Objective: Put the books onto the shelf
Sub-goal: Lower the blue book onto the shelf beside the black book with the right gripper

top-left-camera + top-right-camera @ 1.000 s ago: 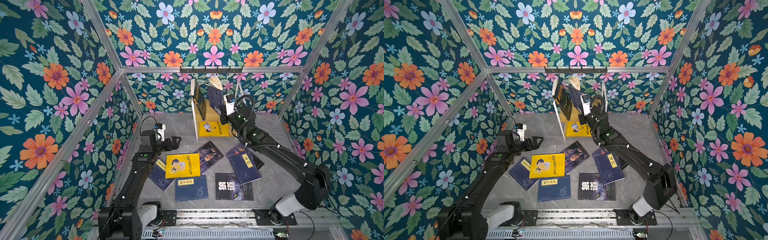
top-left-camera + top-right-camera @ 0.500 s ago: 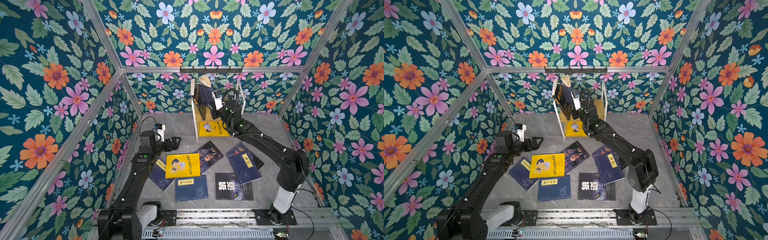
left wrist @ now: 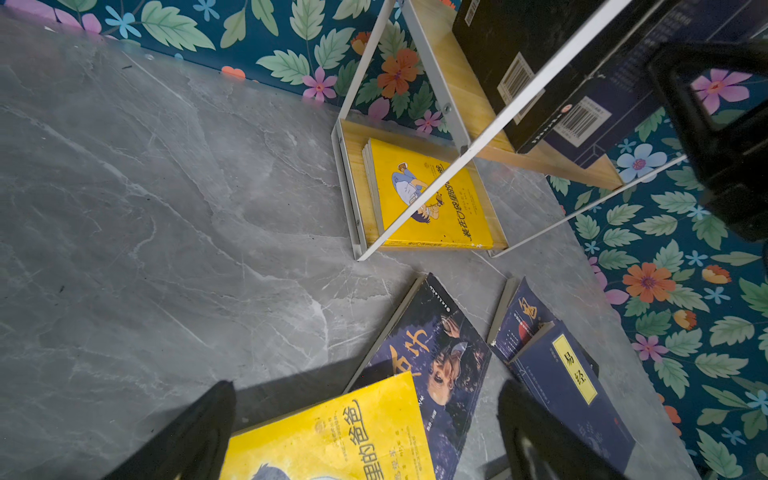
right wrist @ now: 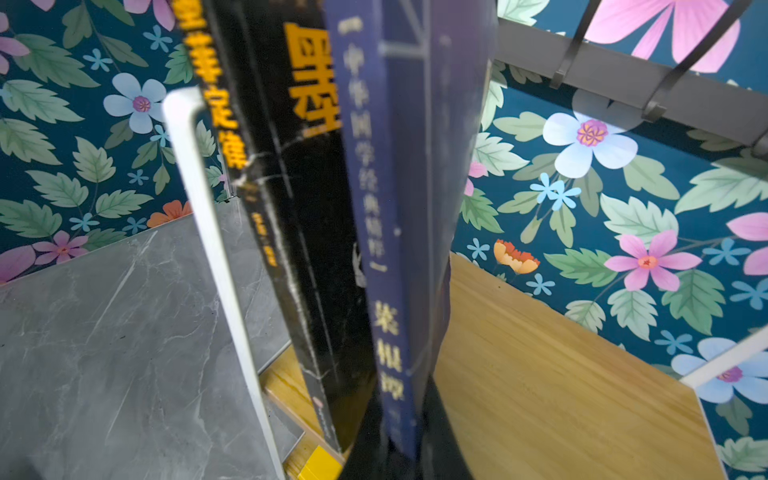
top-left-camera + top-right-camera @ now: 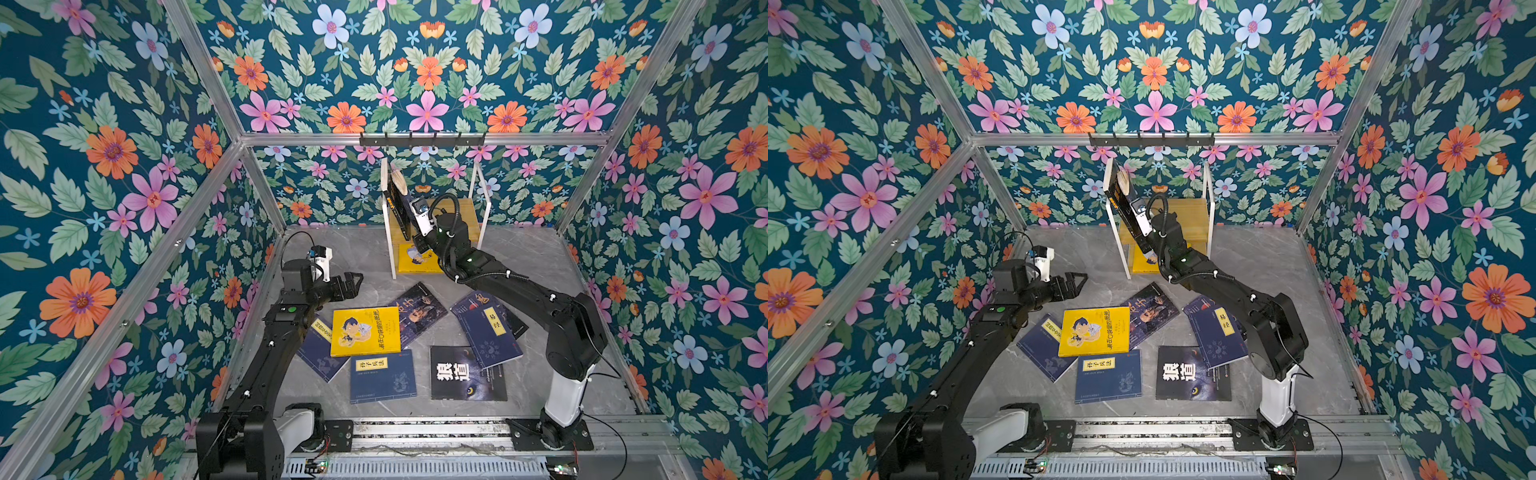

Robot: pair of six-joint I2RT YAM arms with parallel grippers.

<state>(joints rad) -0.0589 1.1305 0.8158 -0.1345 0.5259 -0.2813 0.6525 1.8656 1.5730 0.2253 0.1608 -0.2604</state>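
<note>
On the upper board of the shelf, at the end lying to the left in both top views, a navy paperback is being held upright in the right gripper, whose jaws are being kept clenched on its lower edge. Just beside it, a black book with orange lettering is being propped against the white post. On the lower board, a yellow cartoon book is lying flat. The left gripper is being held above the grey marble table, jaws spread wide and nothing between them, near a yellow cartoon-boy book. Around that book, a portrait-cover book, a navy labelled book, a black wolf-eye book and a tilted navy book are lying flat on the table, unshelved
</note>
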